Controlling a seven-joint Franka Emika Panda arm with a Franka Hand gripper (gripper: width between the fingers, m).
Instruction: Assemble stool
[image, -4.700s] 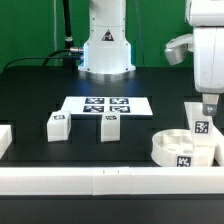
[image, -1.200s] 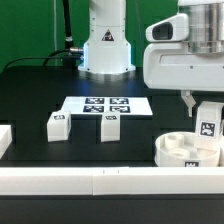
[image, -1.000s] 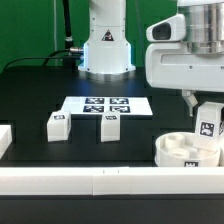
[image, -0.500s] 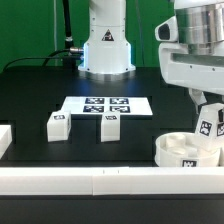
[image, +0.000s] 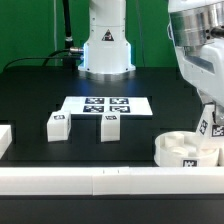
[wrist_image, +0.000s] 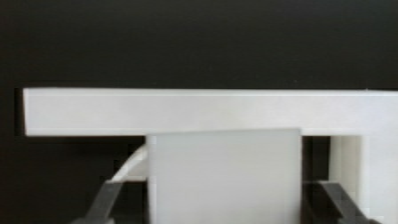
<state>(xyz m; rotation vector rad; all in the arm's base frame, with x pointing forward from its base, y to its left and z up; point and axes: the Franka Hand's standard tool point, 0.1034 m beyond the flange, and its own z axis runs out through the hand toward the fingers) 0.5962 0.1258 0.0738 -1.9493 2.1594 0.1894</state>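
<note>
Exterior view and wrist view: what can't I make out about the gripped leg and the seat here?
- Held leg, exterior view: cut off by the picture's right edge; its lower end blends into the white seat, so socket contact is unclear.
- End effector, wrist view: fingers cut off by the picture's edge.
- Wrist view: no sockets visible past the leg.
- Leg's tags, exterior view: too small to read.

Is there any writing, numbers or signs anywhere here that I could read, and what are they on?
No words or numbers can be read.
Black-and-white square tags, patterns not letters: four on the marker board, one each on the left leg, middle leg and seat, two on the held leg.
Robot base: a dark mark, too blurred to read.
</note>
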